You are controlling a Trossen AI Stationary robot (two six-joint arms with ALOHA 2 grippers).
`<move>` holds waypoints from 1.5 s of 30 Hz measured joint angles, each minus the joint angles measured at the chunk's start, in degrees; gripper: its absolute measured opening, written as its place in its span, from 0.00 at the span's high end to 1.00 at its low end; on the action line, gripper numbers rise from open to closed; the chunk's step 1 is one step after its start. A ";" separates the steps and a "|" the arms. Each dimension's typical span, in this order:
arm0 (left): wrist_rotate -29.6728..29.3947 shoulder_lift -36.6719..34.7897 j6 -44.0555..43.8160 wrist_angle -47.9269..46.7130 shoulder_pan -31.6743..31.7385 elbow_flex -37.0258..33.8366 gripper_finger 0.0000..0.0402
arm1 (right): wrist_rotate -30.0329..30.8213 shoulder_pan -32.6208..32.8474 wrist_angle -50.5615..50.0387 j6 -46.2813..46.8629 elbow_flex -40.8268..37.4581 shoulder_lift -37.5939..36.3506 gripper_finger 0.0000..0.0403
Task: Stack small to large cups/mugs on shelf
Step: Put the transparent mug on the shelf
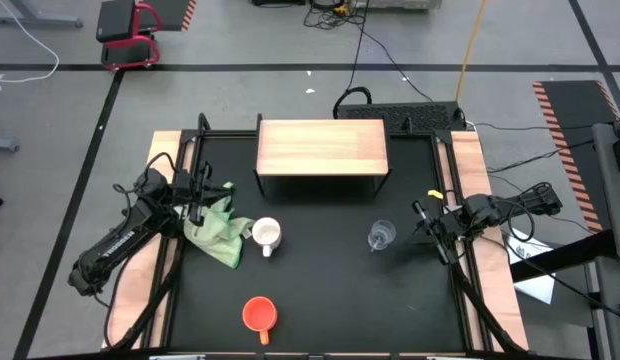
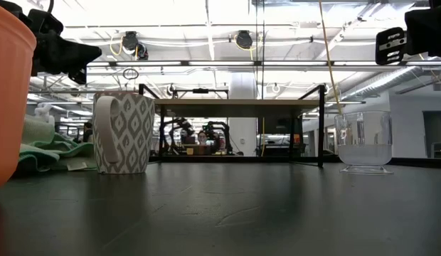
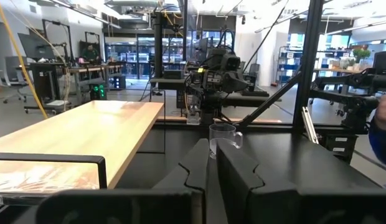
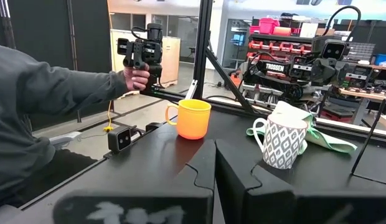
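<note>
The shelf (image 1: 320,146), a light wooden top on thin black legs, stands at the far middle of the black table. A white mug with a grey pattern (image 1: 266,234) stands upright on its base left of centre, beside a green cloth (image 1: 218,226). A clear glass cup (image 1: 381,236) stands upright right of centre. An orange mug (image 1: 258,314) stands near the front edge. My left gripper (image 1: 200,190) hangs shut over the table's left edge, above the cloth. My right gripper (image 1: 422,218) hangs shut at the right edge, close to the glass cup. Neither one touches anything.
Black frame posts (image 1: 202,126) rise at the table's corners, and light wooden strips run along both sides. In the right wrist view a person's sleeve (image 4: 50,93) and hand holding a black device (image 4: 140,53) show beyond the near edge. Bare black tabletop lies between the mugs and the shelf.
</note>
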 joint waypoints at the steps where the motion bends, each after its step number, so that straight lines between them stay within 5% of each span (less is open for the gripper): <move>1: 0.00 0.00 -0.56 0.11 0.00 0.00 0.92 | 0.00 0.00 0.52 -0.04 0.02 0.00 1.00; 14: 0.00 -0.02 -14.82 0.25 0.00 0.00 0.92 | 0.45 -0.36 3.75 -1.12 0.01 0.00 1.00; 20: -0.18 -0.01 -15.08 0.41 -0.01 0.00 0.92 | 12.40 -2.16 3.75 1.52 0.01 0.94 1.00; 28: -1.99 0.00 -13.00 0.65 0.00 0.00 0.92 | 13.57 -5.16 2.77 2.59 4.50 7.49 1.00; 45: -2.03 0.00 -12.94 2.48 -0.02 0.00 0.92 | 14.01 -13.03 -28.67 6.54 29.93 31.73 1.00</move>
